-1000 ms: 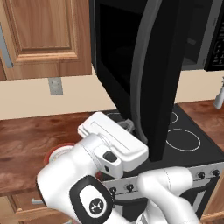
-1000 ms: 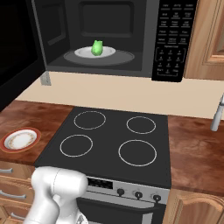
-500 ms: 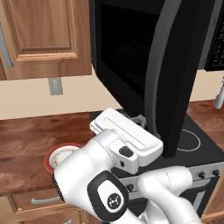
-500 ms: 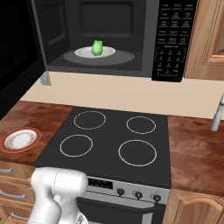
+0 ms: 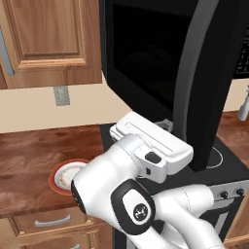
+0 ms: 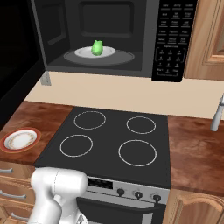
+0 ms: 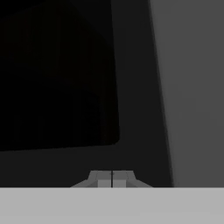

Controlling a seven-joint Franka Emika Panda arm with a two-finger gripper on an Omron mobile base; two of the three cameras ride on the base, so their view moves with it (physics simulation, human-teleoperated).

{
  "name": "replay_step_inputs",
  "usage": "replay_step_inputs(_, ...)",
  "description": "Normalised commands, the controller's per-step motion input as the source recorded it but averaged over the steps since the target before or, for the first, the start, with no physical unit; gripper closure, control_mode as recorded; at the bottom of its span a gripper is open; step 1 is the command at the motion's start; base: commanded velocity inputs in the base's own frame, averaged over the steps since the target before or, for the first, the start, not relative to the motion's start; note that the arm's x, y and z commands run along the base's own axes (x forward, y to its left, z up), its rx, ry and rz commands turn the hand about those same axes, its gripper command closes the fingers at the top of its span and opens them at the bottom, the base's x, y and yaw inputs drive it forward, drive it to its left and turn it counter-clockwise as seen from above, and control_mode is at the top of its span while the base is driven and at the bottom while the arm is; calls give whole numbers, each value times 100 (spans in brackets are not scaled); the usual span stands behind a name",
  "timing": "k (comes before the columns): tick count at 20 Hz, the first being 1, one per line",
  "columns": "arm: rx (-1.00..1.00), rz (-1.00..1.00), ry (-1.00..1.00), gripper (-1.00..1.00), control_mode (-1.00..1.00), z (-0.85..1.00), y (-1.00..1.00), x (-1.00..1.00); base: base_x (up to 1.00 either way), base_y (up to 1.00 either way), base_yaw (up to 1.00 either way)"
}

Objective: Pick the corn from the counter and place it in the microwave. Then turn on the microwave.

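Already the small green corn lies inside the open black microwave, while the empty gripper, fingers together, faces its door, unclosed.

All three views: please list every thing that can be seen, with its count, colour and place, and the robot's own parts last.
corn: one, bright green, on a white plate on the turntable inside the microwave.
microwave: one, black, above the stovetop, door swung open, grey handle.
stovetop: one, black, four white ring burners, set in the counter.
counter: one, reddish-brown wood, both sides of the stovetop.
plates: two, one white with red rim, on the counter left of the stovetop, one white, under the corn.
cabinet: wooden, on the wall.
arm: one, white, before the open door.
gripper: one, light grey tips, shut, close to the door.
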Motion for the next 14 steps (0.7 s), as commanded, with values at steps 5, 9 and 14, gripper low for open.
replay_step_inputs(5,0,0,1,100,-100,7,-27,10,0,0,0)
replay_step_inputs(9,0,0,0,100,-100,7,-29,8,0,0,0)
replay_step_inputs(14,0,0,0,100,-100,2,-30,8,0,0,0)
